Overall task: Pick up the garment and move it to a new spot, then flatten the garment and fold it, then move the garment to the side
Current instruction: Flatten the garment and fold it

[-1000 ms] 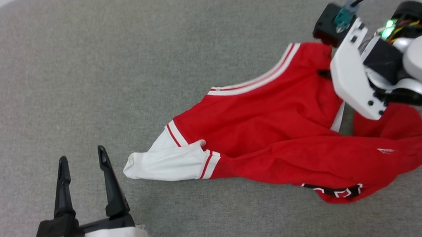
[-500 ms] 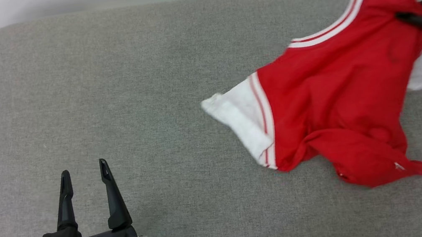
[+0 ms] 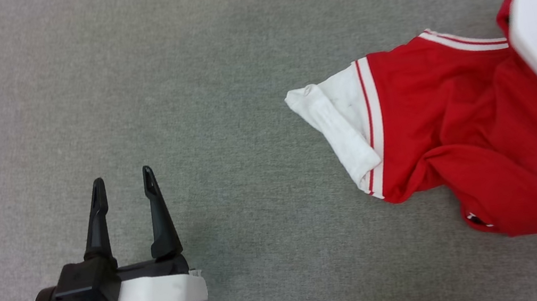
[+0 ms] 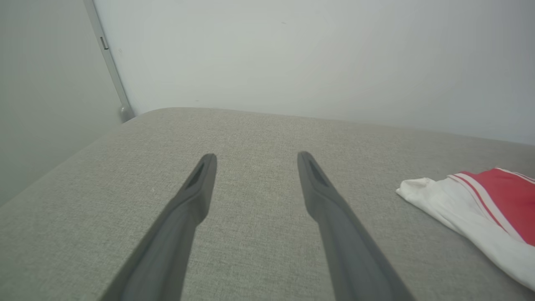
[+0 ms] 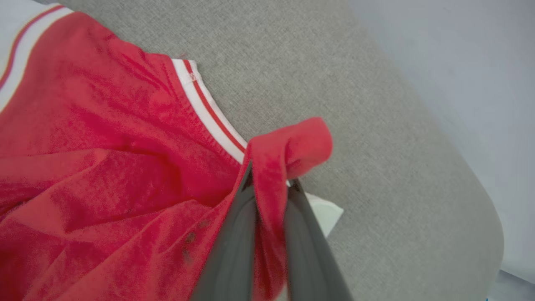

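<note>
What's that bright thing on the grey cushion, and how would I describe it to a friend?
On the wide grey cushion, look to the robot's right, away from the open left gripper. There lies a crumpled red jersey T-shirt, a fold by its collar pinched in the right gripper. Red body, white sleeve and striped trim set it apart from the plain grey around it.

You had one garment (image 3: 455, 105), one grey cushion (image 3: 234, 70) under it, and two grippers: the left gripper (image 3: 122, 178) apart from it, the right gripper (image 5: 271, 177) touching it.
</note>
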